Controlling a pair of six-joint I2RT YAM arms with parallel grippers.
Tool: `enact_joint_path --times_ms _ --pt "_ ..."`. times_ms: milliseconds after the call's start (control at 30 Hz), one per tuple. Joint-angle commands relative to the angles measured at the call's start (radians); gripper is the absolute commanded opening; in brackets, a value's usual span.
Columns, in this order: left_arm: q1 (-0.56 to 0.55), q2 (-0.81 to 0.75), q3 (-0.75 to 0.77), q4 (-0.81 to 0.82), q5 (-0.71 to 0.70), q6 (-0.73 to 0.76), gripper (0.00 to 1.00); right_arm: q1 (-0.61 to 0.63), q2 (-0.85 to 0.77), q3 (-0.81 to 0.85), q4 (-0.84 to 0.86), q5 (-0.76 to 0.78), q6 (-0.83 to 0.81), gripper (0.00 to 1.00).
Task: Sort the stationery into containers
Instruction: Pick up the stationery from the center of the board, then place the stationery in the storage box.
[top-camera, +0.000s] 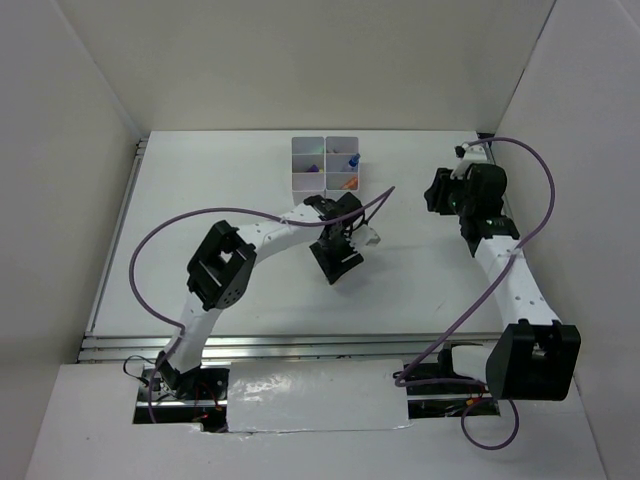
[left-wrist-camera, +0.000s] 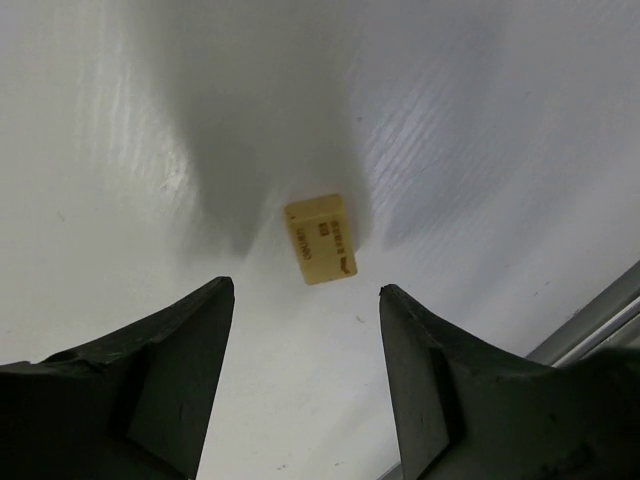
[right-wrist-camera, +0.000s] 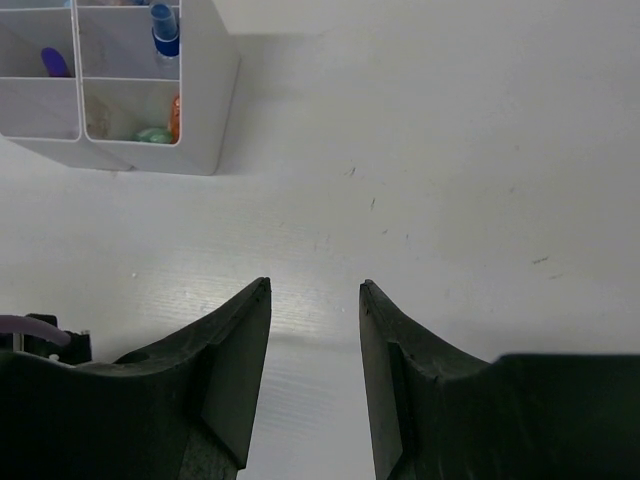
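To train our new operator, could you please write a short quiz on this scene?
1. True or false: the left pincer grips the tan block.
2. The tube in the bins has a cap that is: A red, B blue, C black?
3. What does the right pincer hold?
Key: 1 false, the block lies untouched on the table between open jaws; 2 B; 3 nothing.

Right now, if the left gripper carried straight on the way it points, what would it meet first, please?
Probably the tan block, lying on the white table just ahead of the open left gripper; exact depth is unclear.
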Motion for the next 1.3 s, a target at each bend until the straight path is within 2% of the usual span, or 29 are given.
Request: enact_joint_path --times_ms 0,200,467,567,667,700,800,933,1067,1133,1267 --pt "-0.039 0.018 -0.012 0.028 -0.040 -0.055 0.71 -0.011 -0.043 -0.006 -0.022 0.000 -0.013 0.47" --pt "-0.083 0.015 -0.058 0.088 -0.126 -0.122 0.65 -0.031 -0.060 -0.014 -0.038 -0.007 -0.024 0.47" --pt "-0.085 0.037 -0.070 0.133 -0.179 -0.161 0.50 -0.058 -0.089 -0.043 -0.039 -0.043 -0.062 0.47" --pt "-0.085 0.061 -0.038 0.134 -0.170 -0.163 0.41 -0.065 -0.097 -0.046 -0.039 -0.050 -0.062 0.47" --pt "-0.077 0.054 -0.030 0.139 -0.167 -0.161 0.28 -0.071 -0.098 -0.048 -0.033 -0.052 -0.064 0.47" --pt "-0.054 0.044 -0.023 0.139 -0.152 -0.166 0.21 -0.072 -0.098 -0.045 -0.030 -0.052 -0.065 0.47" --pt "0.021 -0.017 -0.004 0.150 -0.092 -0.195 0.13 -0.074 -0.089 -0.035 -0.021 -0.050 -0.064 0.47" --pt "0.139 -0.213 -0.044 0.332 -0.074 -0.186 0.04 -0.075 -0.064 -0.015 -0.010 -0.050 -0.059 0.48" --pt "0.233 -0.315 -0.099 0.522 -0.089 -0.103 0.01 -0.074 -0.025 0.009 0.002 -0.061 -0.044 0.48" --pt "0.259 -0.313 -0.092 0.562 -0.103 -0.057 0.00 -0.069 0.001 0.026 0.015 -0.060 -0.036 0.48" --pt "0.302 -0.258 -0.009 0.547 -0.101 -0.068 0.00 -0.057 0.041 0.070 0.027 -0.043 -0.002 0.48"
